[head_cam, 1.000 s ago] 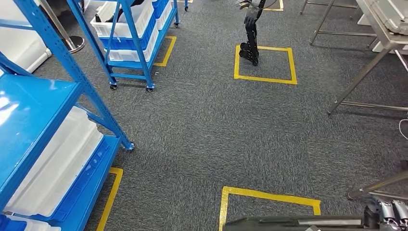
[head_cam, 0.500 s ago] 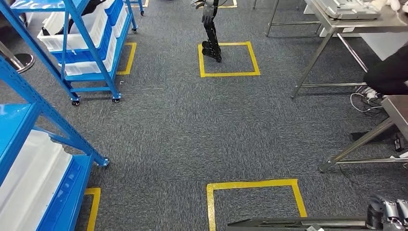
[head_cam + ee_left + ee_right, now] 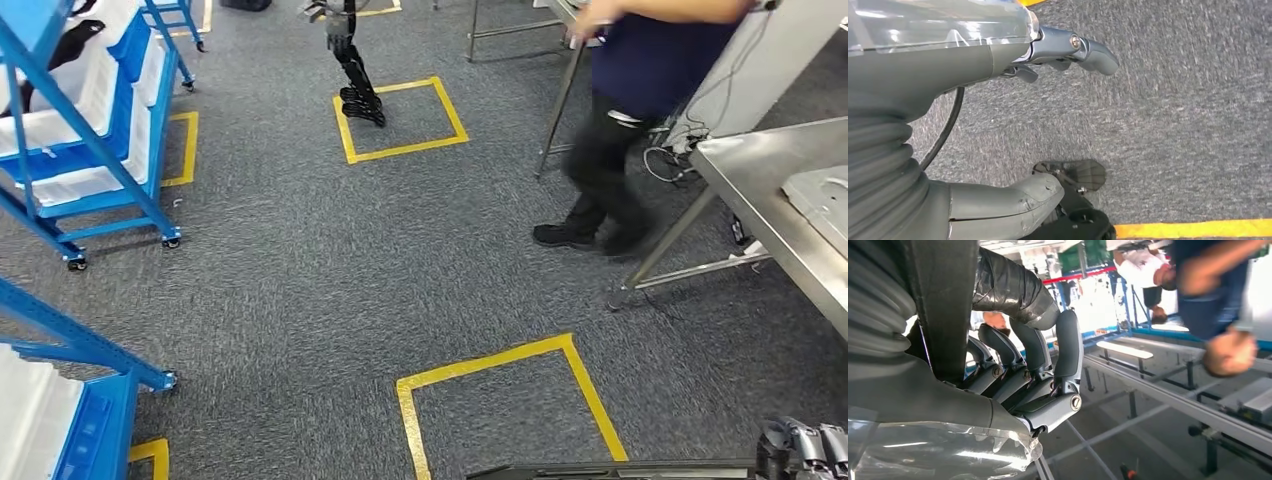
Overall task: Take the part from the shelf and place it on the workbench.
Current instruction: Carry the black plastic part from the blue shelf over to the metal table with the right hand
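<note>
The whole view has swung rightward since a second ago: the robot is turning, and the blue shelf has slid off far to the left of the hands. The left hand hangs released over grey carpet, fingers apart and holding nothing. A taped yellow square lies ahead. A person now walks just beyond the steel tabletop, which has come into view above the right hand. That hand grasps the dark part, so delivery looks close.
</note>
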